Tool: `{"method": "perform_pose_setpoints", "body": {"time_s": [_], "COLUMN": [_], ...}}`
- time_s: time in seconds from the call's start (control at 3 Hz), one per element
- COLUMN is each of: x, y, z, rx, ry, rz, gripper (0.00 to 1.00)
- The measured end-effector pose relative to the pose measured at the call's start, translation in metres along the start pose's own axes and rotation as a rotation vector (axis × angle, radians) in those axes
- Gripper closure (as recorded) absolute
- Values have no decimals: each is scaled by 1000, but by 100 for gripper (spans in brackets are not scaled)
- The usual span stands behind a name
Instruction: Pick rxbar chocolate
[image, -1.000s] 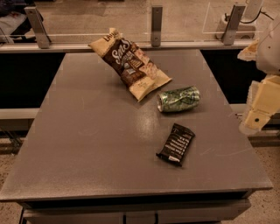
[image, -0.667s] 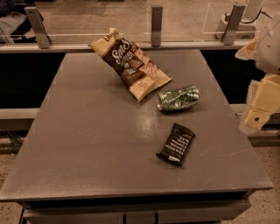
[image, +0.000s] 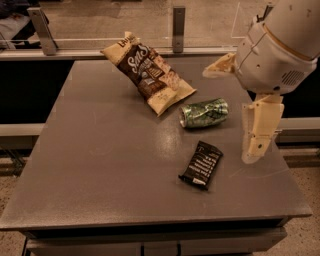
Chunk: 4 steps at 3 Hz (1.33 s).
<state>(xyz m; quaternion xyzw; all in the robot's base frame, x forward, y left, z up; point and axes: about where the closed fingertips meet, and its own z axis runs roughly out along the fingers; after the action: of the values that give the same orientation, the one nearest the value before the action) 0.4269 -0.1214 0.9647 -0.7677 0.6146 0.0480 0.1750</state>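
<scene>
The rxbar chocolate (image: 201, 165) is a small flat black bar with white lettering. It lies on the grey table (image: 100, 155), right of centre and towards the front edge. My gripper (image: 228, 116) hangs from the large cream arm at the upper right. It is open and empty. One cream finger (image: 259, 131) points down just right of the bar and above the table. The other finger (image: 219, 67) sticks out to the left, above the can. The gripper touches nothing.
A crushed green can (image: 203, 113) lies on its side just behind the bar. A brown-and-cream chip bag (image: 150, 72) lies further back. A rail with metal posts (image: 178, 27) runs behind the table. The table's right edge is under the arm.
The arm and gripper have moved left, from beyond the table's right edge to over its right side, closer to the bar. The objects on the table have not moved.
</scene>
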Motion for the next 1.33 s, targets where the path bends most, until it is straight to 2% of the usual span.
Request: {"method": "perform_pose_setpoints", "body": {"time_s": [0.33,0.67,1.0,1.33], "x": [-4,-4,-1,4], "y": [-2,-2,-5,-17], "z": [-1,-1,6,37], "rx": [11,12,-2,-43], "ry": [-2,-2,87,234], "rz": [-90,-90,-141,-317], "gripper": [0,0,0,0]}}
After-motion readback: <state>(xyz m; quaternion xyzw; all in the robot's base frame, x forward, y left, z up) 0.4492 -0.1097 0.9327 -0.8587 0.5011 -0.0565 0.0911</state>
